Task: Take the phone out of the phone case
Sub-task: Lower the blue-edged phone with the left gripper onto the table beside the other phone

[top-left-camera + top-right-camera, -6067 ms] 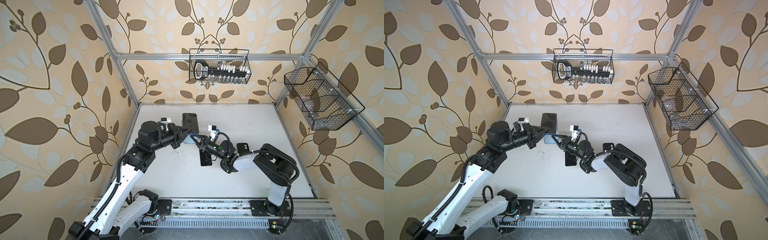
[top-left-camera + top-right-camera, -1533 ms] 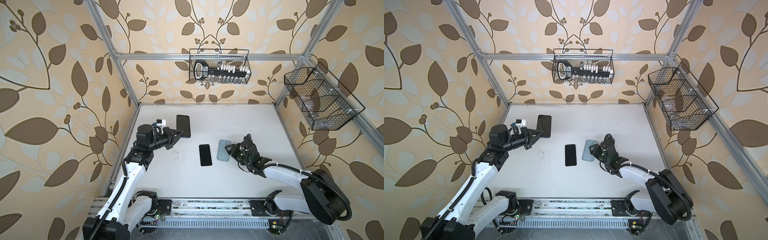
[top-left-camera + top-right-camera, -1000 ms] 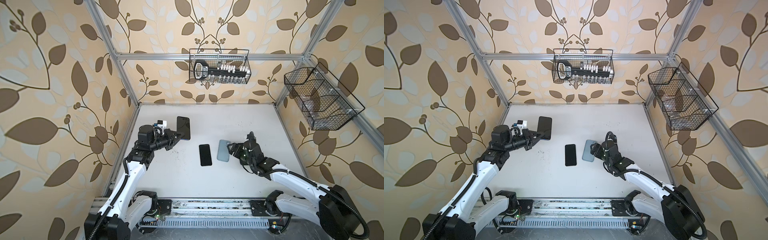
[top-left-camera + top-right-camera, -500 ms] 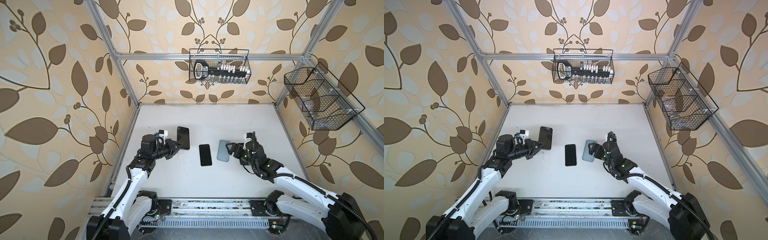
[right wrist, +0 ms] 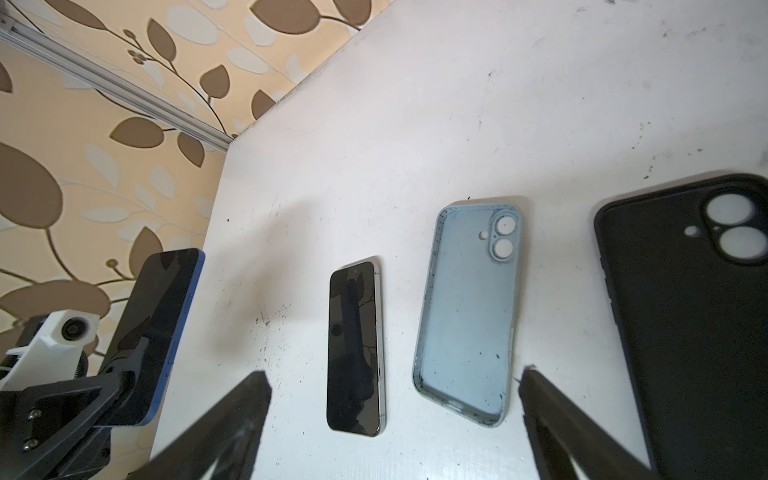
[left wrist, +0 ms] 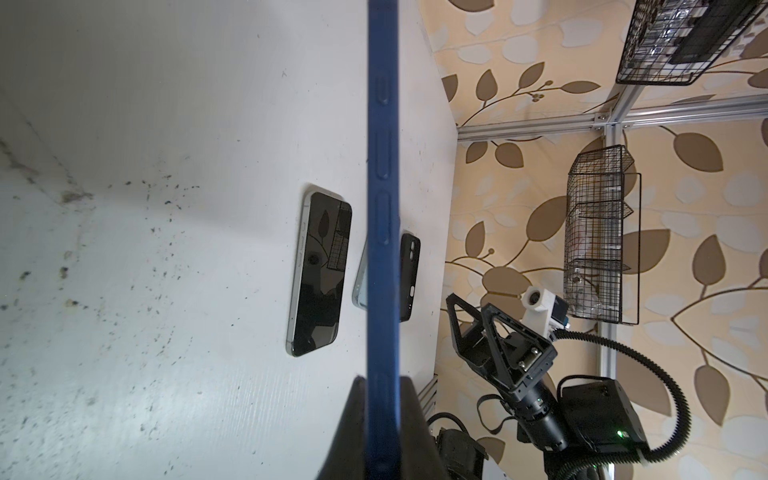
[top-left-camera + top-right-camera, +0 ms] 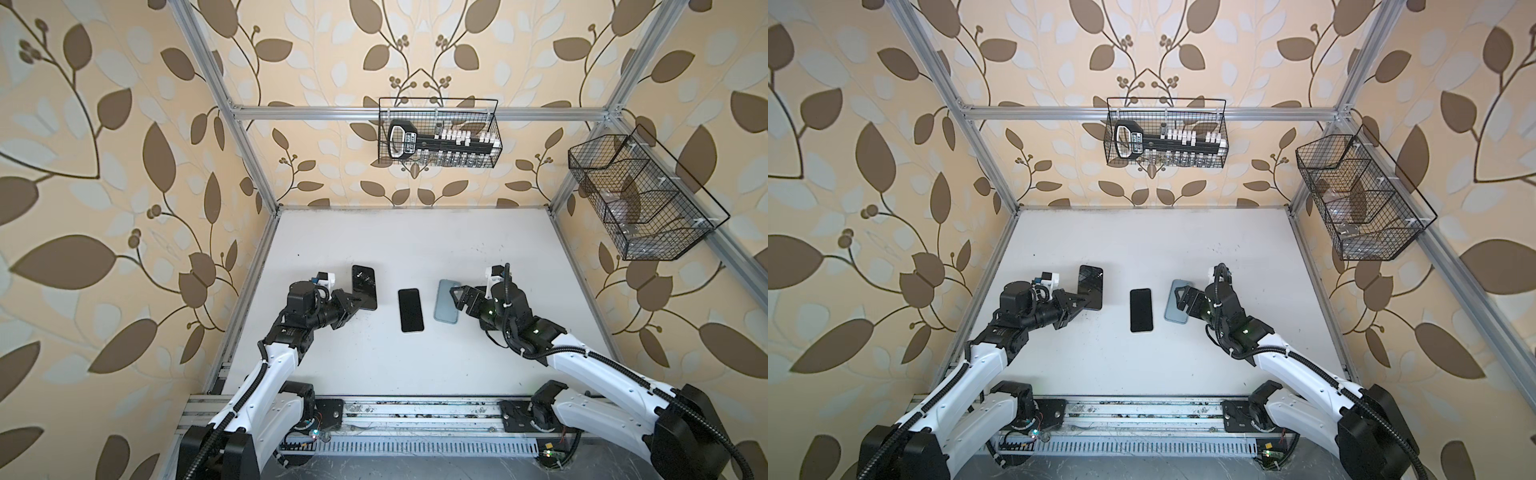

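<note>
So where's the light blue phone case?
In both top views the light blue case lies flat on the table just right of centre, with the black-screened phone on its left and the open right gripper by its right edge.

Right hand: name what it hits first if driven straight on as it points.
Probably the light blue case, nearest ahead of the open right hand, or the table beside it; depth is unclear.

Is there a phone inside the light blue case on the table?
No: in the right wrist view the light blue case lies empty, its bare inner floor and camera holes showing.
</note>
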Controlling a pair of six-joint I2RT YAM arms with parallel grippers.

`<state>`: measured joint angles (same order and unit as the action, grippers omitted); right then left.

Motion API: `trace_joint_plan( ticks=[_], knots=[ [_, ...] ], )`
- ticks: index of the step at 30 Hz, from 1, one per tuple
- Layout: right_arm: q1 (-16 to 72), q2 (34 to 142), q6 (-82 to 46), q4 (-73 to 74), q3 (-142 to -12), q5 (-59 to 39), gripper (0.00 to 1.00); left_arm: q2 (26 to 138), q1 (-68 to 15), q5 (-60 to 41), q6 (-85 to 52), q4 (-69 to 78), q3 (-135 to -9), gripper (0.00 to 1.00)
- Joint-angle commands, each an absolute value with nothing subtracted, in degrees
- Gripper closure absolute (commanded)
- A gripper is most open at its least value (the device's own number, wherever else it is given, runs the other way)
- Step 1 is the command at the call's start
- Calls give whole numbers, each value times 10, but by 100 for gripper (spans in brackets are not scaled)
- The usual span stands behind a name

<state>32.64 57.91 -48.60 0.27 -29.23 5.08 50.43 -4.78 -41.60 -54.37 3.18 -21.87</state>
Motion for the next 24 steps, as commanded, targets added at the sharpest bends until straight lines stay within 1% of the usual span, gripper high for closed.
trace_joint_plan(
  ticks=[1, 5, 14, 24],
  knots=[
    [330, 567, -491, 15, -279, 44, 6, 511, -42, -417, -526, 100, -209, 100],
    [330, 570, -494, 25, -274, 36, 6, 526, -43, -422, -539, 134, -199, 100],
    [330, 592, -500, 48, -274, 20, 6, 529, -43, -411, -530, 144, -186, 100],
    [328, 600, -503, 58, -267, 15, 6, 563, -44, -397, -523, 173, -171, 100]
  ],
)
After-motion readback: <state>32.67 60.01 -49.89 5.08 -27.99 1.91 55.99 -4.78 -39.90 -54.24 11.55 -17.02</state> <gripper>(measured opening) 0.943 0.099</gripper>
